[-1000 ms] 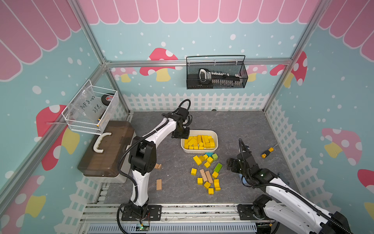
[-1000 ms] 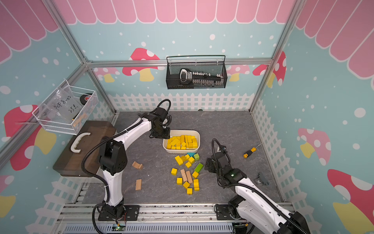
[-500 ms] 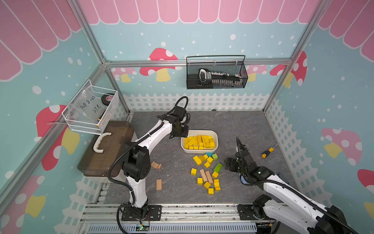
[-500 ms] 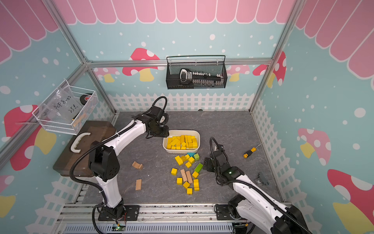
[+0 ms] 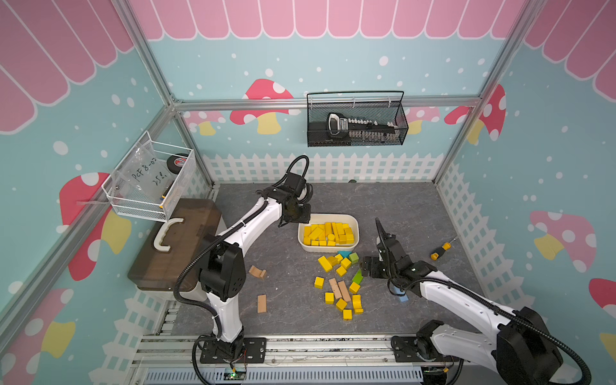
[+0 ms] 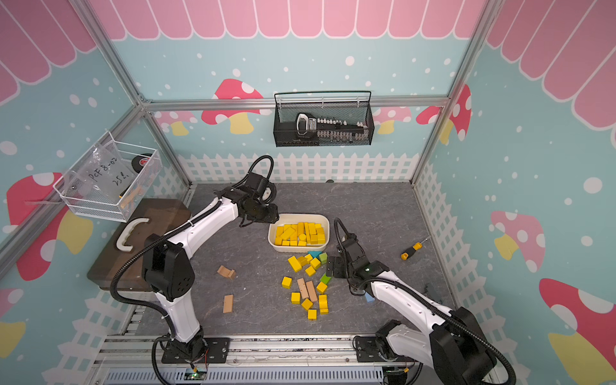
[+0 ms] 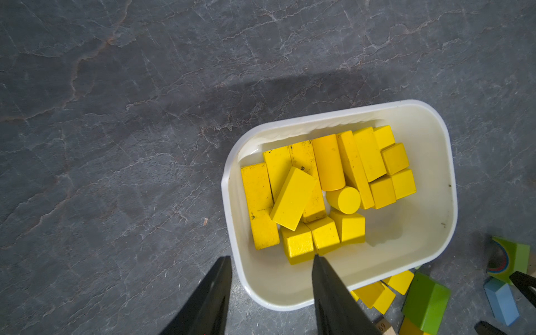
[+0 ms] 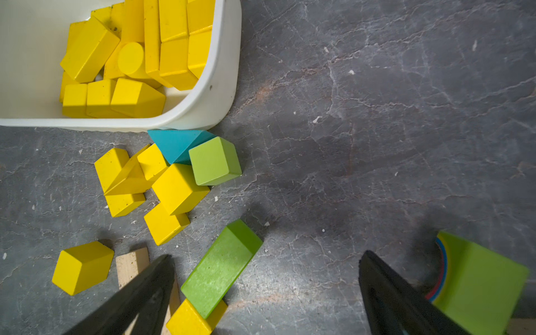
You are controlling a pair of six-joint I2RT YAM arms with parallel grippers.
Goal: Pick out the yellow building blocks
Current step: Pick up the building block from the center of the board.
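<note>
Many yellow building blocks lie in a white tub. Several more yellow blocks are scattered on the grey table in front of it, mixed with other colours. My left gripper hangs open over the tub's far left corner, holding nothing. My right gripper is wide open and empty, low beside the loose pile's right side, with a green bar just inside one finger.
A green cube and a teal wedge lie against the tub. A green arch block and a blue block sit by my right arm. Tan blocks, a screwdriver and a brown case are around.
My right gripper has edged left toward the loose pile. My left gripper stays at the tub's corner while its elbow has shifted a little.
</note>
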